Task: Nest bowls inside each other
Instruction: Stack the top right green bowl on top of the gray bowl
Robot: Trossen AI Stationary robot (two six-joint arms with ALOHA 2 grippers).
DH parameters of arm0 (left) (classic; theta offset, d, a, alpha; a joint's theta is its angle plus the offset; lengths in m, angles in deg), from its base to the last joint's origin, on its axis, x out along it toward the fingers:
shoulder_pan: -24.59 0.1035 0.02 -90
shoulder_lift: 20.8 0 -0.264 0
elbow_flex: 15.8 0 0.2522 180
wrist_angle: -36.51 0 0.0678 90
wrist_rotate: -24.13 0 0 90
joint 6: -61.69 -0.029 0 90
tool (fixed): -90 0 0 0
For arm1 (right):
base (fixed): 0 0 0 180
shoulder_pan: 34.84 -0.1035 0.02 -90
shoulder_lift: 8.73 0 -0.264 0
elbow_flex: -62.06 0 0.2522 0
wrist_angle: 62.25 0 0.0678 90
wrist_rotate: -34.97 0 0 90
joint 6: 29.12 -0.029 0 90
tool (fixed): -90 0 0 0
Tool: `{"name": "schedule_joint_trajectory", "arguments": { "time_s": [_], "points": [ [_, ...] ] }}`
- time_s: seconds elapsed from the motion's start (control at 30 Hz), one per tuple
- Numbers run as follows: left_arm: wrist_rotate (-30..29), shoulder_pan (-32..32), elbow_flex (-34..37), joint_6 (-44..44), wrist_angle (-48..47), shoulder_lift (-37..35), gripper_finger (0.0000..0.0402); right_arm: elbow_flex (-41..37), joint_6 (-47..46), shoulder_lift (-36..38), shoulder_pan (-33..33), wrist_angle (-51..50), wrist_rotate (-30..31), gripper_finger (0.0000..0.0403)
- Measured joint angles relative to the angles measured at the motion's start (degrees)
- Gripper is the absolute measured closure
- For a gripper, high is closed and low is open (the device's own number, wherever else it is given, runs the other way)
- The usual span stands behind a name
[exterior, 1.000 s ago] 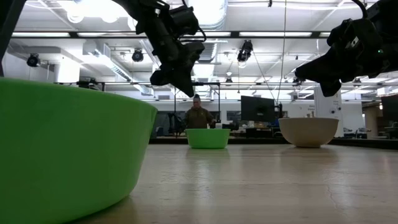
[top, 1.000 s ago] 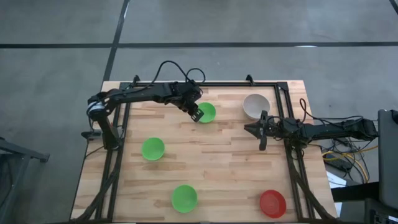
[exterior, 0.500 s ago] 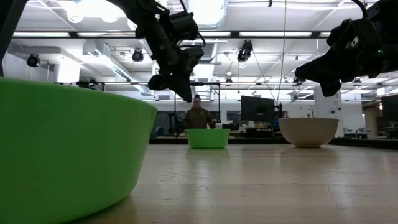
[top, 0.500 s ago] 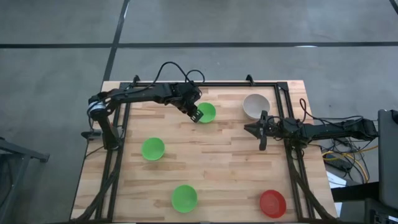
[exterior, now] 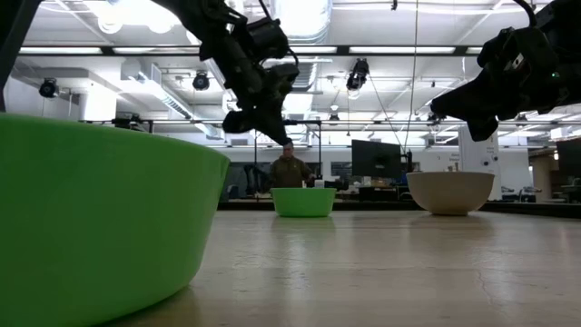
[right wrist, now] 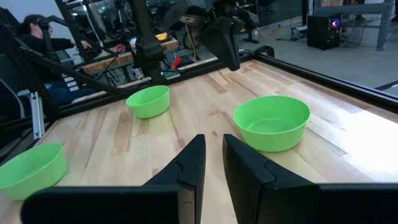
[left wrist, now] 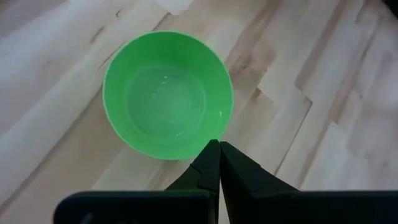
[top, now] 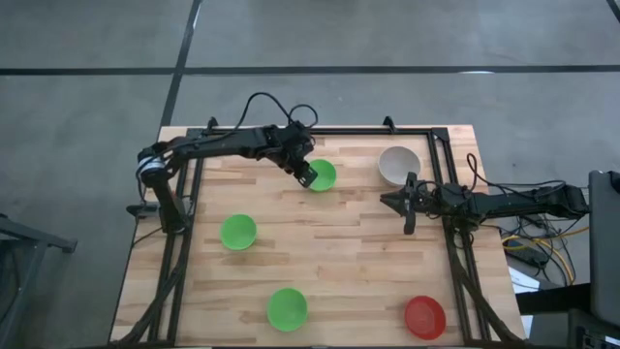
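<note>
Five bowls sit apart on the wooden bench (top: 339, 242), none inside another. Seen from above, one green bowl (top: 321, 175) lies toward twelve o'clock, a second green bowl (top: 238, 232) toward nine o'clock, a third green bowl (top: 287, 307) near six o'clock, the red bowl (top: 424, 316) at about five o'clock by the corner, and the pale bowl (top: 398, 165) toward one o'clock.

The left gripper (top: 306, 174) hangs in the air at the nine o'clock edge of the twelve o'clock green bowl, its jaws pressed together and holding nothing; its own wrist camera looks straight down into that bowl (left wrist: 166, 94), which is bare inside. The right gripper (top: 408, 206) hovers just below the pale bowl, toward six o'clock of it, apart from it, jaws slightly parted with only air between them.

A black frame rail (top: 441, 184) runs along the bench edges, and cables (top: 538, 247) trail off the three o'clock side. At table height the nearest green bowl (exterior: 100, 222) fills the foreground and is cut off by the picture edge, hiding much of the bench behind it. A person (exterior: 290, 170) sits far back in the room, partly hidden by the far green bowl (exterior: 303, 201). The red bowl shows only from above.
</note>
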Motion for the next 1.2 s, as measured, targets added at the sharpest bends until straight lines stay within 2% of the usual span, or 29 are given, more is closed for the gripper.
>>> {"name": "schedule_joint_trajectory", "arguments": {
  "time_s": [0.33,0.5,0.7,1.03,1.2],
  "points": [
    [2.4,0.49,0.0,1.2,-1.14,3.57,0.039,0.0,0.01,0.01,0.0,0.01,0.0,0.0349],
    [3.64,0.99,0.0,0.39,-1.26,4.15,0.0366,0.0,0.01,0.01,0.0,0.0,0.0,0.0349],
    [3.64,2.04,-0.11,-0.9,-1.06,4.07,0.031,0.0,0.01,0.01,0.0,0.0,0.0,0.0349],
    [2.04,4.13,-0.11,-1.34,-1.71,4.04,0.0188,0.0,0.01,0.01,0.0,0.0,0.02,0.0349],
    [-1.11,5.04,-0.11,0.77,-4.17,4.02,0.0133,0.0,0.01,0.01,0.0,0.0,0.02,0.0349]
  ]
}}
